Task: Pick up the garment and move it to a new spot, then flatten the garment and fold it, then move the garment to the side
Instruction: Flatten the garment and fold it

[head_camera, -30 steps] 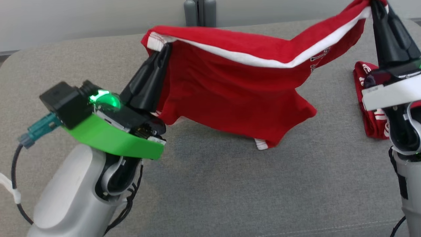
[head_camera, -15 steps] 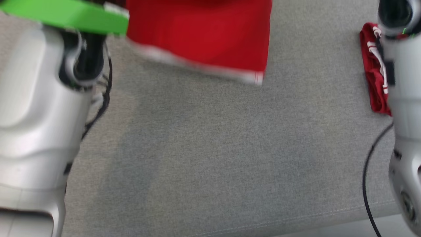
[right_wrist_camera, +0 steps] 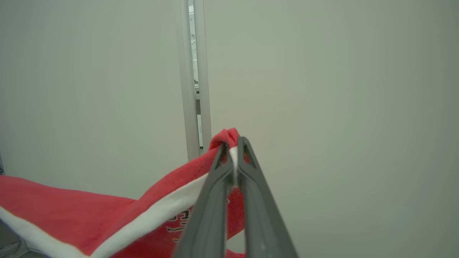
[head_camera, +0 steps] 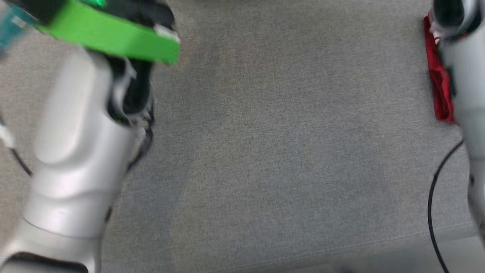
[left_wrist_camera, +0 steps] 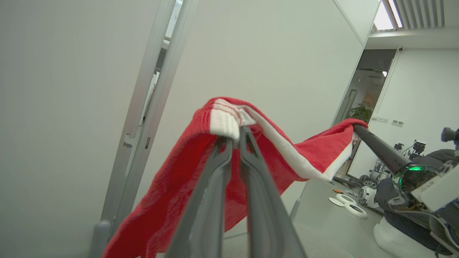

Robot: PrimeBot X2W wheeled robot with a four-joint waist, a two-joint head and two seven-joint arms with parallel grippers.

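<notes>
The arms are blurred in the head view. At its upper left the green bracket (head_camera: 110, 36) and the left forearm (head_camera: 75, 151) run off the edge. At the right edge the right forearm (head_camera: 468, 94) covers most of a red cloth (head_camera: 439, 91), perhaps folded. In the right wrist view the garment (right_wrist_camera: 71, 211) leaves the lower left, its lettering (right_wrist_camera: 178, 221) half hidden behind the right pincer (right_wrist_camera: 233, 142) and unreadable.

No text can be read. The red garment (right_wrist_camera: 107, 211) has dark-outlined lettering (right_wrist_camera: 177, 224) under its white stripe (right_wrist_camera: 157, 211) in the right wrist view. It's partly hidden and cropped, so unreadable. The white wrist plate (left_wrist_camera: 435, 191) in the left wrist view carries a small printed label (left_wrist_camera: 427, 186), too small to read.
</notes>
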